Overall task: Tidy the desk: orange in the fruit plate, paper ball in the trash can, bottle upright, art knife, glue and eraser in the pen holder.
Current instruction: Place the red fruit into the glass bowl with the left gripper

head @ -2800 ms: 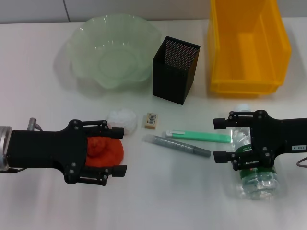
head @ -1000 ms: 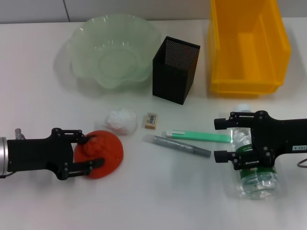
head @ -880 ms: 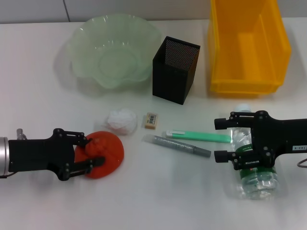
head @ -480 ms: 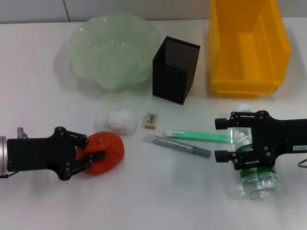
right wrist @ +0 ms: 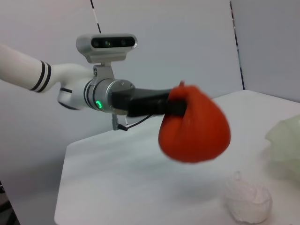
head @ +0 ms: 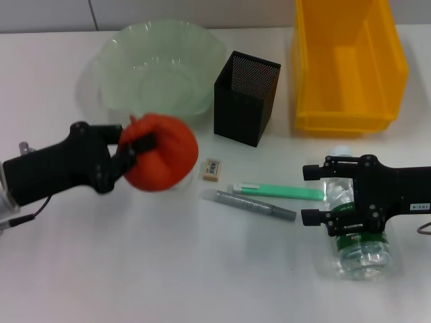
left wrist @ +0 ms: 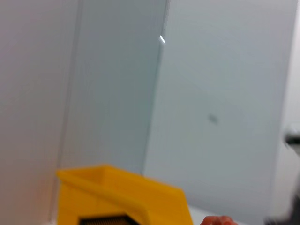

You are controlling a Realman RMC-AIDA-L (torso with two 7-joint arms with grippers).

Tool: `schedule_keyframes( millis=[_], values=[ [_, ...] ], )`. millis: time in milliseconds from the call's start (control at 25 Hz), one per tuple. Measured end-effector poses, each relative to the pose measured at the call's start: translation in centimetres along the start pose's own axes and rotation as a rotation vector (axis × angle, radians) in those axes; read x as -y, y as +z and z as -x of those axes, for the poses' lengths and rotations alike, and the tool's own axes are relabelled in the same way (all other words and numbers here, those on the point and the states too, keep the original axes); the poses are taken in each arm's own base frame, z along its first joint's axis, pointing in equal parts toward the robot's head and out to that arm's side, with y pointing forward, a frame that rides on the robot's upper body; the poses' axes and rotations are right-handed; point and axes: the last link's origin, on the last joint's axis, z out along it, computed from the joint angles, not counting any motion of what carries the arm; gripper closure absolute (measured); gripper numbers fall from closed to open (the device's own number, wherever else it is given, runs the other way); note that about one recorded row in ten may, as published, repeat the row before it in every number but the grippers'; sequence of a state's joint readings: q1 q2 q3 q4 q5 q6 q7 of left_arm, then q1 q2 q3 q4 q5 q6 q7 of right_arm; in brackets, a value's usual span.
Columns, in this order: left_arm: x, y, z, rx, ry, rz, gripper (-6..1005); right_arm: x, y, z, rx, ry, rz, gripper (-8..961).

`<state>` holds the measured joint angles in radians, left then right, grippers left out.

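Note:
My left gripper (head: 143, 152) is shut on the red-orange orange (head: 165, 161) and holds it in the air in front of the pale green fruit plate (head: 111, 50). The right wrist view shows that orange (right wrist: 194, 124) gripped above the white paper ball (right wrist: 247, 200), which the orange hides in the head view. My right gripper (head: 311, 195) hangs open over the bottle (head: 357, 249), which lies on its side. The eraser (head: 213, 169), the green art knife (head: 279, 191) and the grey glue (head: 256, 205) lie in front of the black mesh pen holder (head: 246, 97). The yellow trash can (head: 347, 64) stands at the back right.
The fruit plate, pen holder and trash can form a row along the back of the white desk. The left wrist view shows the trash can (left wrist: 117, 192) against a grey wall.
The left gripper closed on the orange, then lifted it off the desk and carried it toward the fruit plate. The right arm and the bottle have not moved.

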<state>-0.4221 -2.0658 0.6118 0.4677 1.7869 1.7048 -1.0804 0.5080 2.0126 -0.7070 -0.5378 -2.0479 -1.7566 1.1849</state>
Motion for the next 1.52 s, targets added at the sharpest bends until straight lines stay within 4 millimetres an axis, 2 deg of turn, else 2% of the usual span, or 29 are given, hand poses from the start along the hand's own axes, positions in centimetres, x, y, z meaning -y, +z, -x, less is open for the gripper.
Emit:
schedule_keyframes(
  millis=[240, 360, 400, 440, 600, 800, 1080, 1520],
  values=[
    [1.7, 1.3, -0.6, -0.119, -0.026, -0.132, 938, 0.0, 0.1, 0.0, -0.002, -0.005, 0.002, 144],
    [3.1, 2.7, -0.8, -0.154, -0.033, -0.223, 941, 0.1, 0.2, 0.1, -0.003, -0.009, 0.003, 144],
    [4.3, 3.6, -0.7, -0.151, -0.032, -0.295, 942, 0.1, 0.2, 0.2, -0.003, -0.012, 0.003, 144],
    [4.3, 3.6, -0.7, -0.151, -0.032, -0.295, 943, 0.1, 0.2, 0.2, -0.003, -0.012, 0.003, 144],
    [6.6, 6.1, -0.1, -0.062, 0.015, -0.428, 947, 0.2, 0.3, 0.3, -0.005, -0.017, 0.005, 144],
    [8.2, 7.4, 0.3, 0.012, 0.041, -0.531, 937, 0.5, 0.3, 0.4, -0.011, -0.021, -0.007, 144],
    [8.9, 8.3, 0.6, 0.075, 0.068, -0.575, 924, 0.7, 0.4, 0.4, -0.016, -0.025, -0.012, 144],
    [9.2, 9.1, 0.3, 0.088, 0.073, -0.57, 549, 0.9, 0.7, 0.6, -0.018, -0.032, -0.019, 145]
  ],
)
